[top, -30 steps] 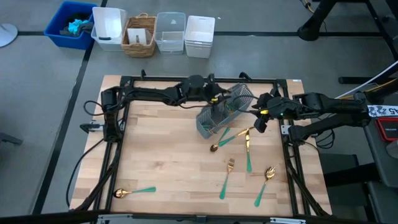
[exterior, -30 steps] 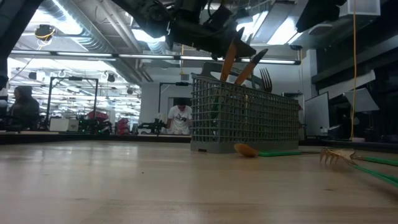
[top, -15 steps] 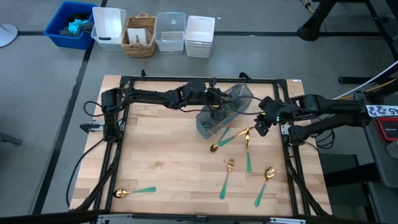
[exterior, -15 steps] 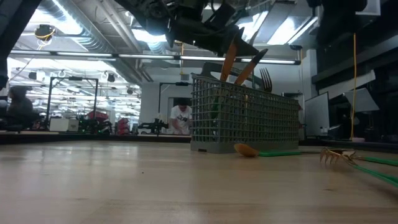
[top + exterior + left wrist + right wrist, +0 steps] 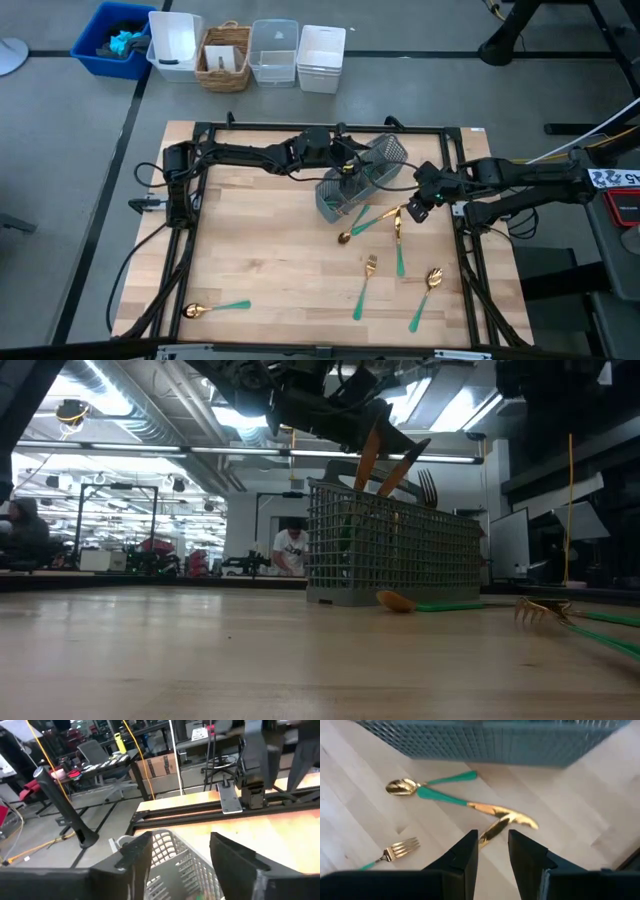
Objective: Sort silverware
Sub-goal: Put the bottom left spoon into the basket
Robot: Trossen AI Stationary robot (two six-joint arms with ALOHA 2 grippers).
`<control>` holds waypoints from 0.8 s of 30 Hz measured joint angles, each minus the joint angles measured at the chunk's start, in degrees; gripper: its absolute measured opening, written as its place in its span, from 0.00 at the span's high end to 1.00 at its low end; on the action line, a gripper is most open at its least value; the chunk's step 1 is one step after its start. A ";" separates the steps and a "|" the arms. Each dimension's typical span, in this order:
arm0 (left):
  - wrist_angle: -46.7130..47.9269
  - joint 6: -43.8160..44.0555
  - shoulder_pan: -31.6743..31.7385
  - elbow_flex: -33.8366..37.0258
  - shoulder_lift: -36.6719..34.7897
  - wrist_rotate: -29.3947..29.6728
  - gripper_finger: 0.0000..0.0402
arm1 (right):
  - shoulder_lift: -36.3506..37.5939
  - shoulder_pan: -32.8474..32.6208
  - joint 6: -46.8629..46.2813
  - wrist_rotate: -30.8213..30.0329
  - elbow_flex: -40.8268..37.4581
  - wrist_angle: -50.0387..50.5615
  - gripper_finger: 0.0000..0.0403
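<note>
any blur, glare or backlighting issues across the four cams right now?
High view: even light, sharp. Low view: bright ceiling lights behind, so the left hand and caddy read as dark shapes; the near tabletop is soft. Left wrist view: motion-blurred toward the upper right. Right wrist view: caddy mesh and crossed silverware slightly smeared; the right hand is dark.

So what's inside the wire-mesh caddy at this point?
Several utensils stand in the caddy: fork tines and gold pieces poke above its rim, and teal handles show from above. The mesh hides their lower ends, so the exact count is unclear.
</note>
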State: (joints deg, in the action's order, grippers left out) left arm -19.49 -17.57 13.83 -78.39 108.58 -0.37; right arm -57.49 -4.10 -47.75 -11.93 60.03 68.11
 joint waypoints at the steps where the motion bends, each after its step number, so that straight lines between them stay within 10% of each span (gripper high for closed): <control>1: 0.00 0.46 -0.01 0.00 -0.04 -0.01 0.52 | 0.00 0.00 -0.96 0.36 -0.87 -0.16 0.73; 14: 3.00 7.26 1.21 0.07 -2.57 -0.04 0.53 | -0.02 -0.02 -10.90 7.70 -15.64 -12.62 0.73; 24: 28.78 12.54 1.26 0.04 -13.15 -0.49 0.53 | -0.02 -0.04 -17.05 14.93 -23.45 -20.02 0.73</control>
State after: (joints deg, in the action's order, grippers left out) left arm 9.29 -5.03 15.10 -78.35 95.43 -0.86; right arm -57.52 -4.14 -64.79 3.00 36.58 48.08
